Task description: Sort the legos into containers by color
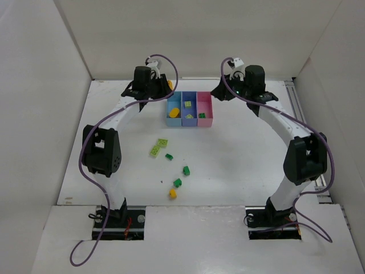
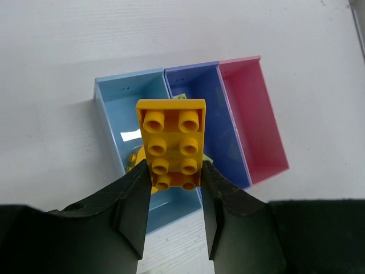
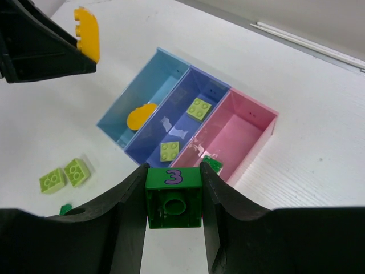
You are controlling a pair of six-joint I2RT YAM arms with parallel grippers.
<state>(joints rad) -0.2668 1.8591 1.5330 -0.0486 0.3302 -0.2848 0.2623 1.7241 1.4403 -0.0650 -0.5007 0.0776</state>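
Note:
My left gripper is shut on a yellow-orange two-by-four brick, held above the light blue bin. A yellow-orange piece lies in that bin. My right gripper is shut on a dark green brick marked 3, held near the front of the pink bin. The pink bin holds a dark green brick. The periwinkle bin between them holds two lime bricks. In the top view both grippers, left and right, flank the bin row.
Loose on the table nearer the arm bases lie two lime bricks, three dark green bricks and a yellow-orange brick. White walls enclose the table at the back and sides.

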